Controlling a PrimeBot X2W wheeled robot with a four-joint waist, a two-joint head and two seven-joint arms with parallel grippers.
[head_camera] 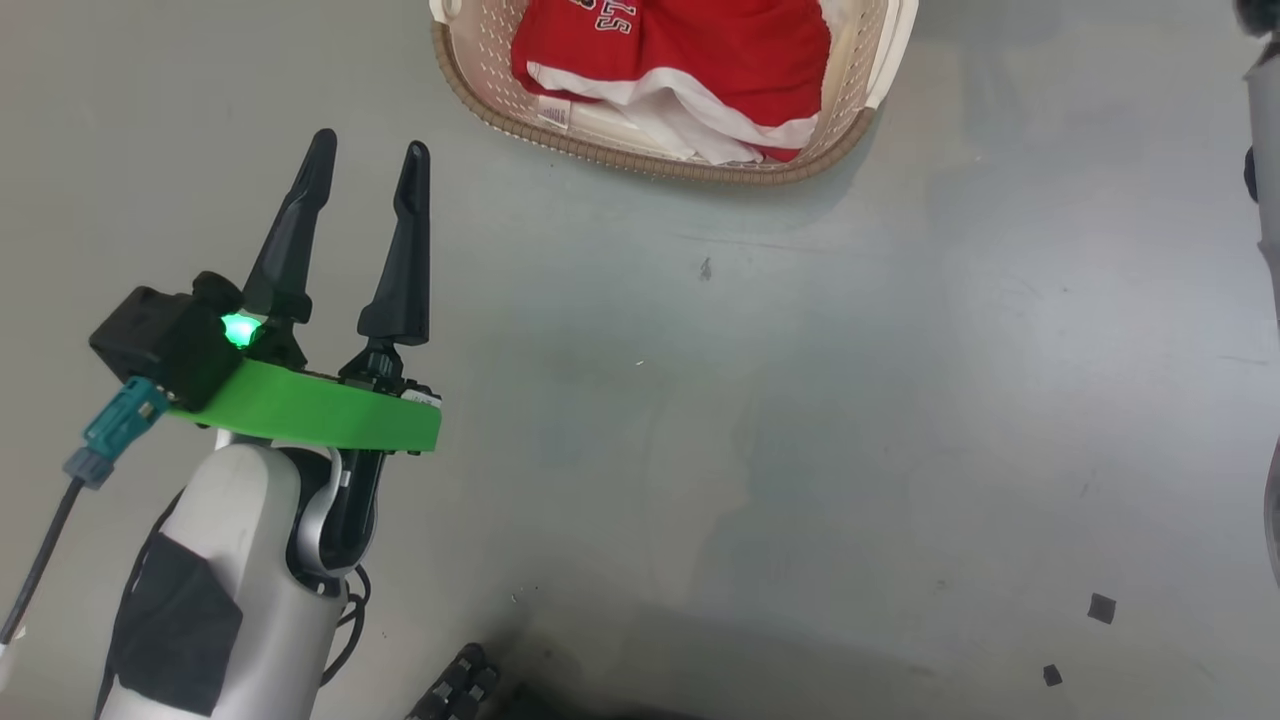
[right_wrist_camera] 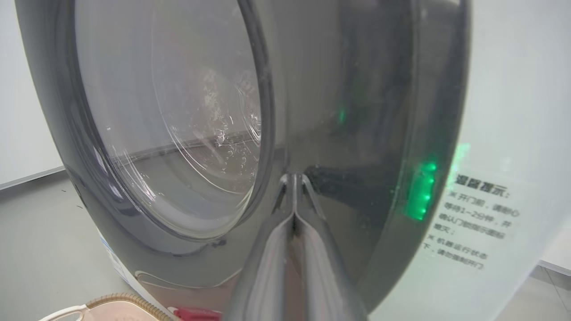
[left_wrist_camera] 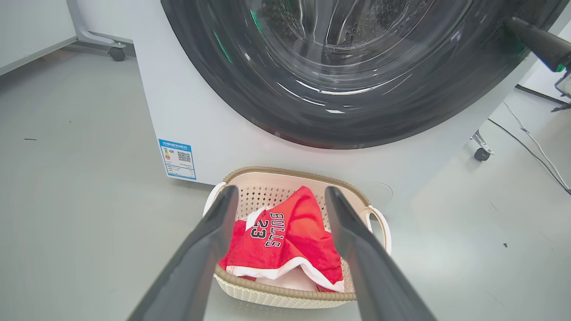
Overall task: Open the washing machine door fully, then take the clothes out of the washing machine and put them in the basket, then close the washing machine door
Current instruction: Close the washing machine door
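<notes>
The left tool (head_camera: 370, 142) hangs over the grey floor (head_camera: 800, 400) with its two dark fingers spread wide and nothing between them, a little short of the small cream perforated plastic basket with a brown woven-look rim (head_camera: 600, 150). The red jerseys with white trim and "BULLS 23" lettering (left_wrist_camera: 290, 240) lie heaped in that basket, which stands on the floor just before the big white front-loading washing machine (left_wrist_camera: 214, 102). The right tool (right_wrist_camera: 293, 178) has its fingers pressed together, empty, with its tips touching the wide glossy black rim of the round glass-centred door (right_wrist_camera: 383, 133), which lies close against the machine's front.
</notes>
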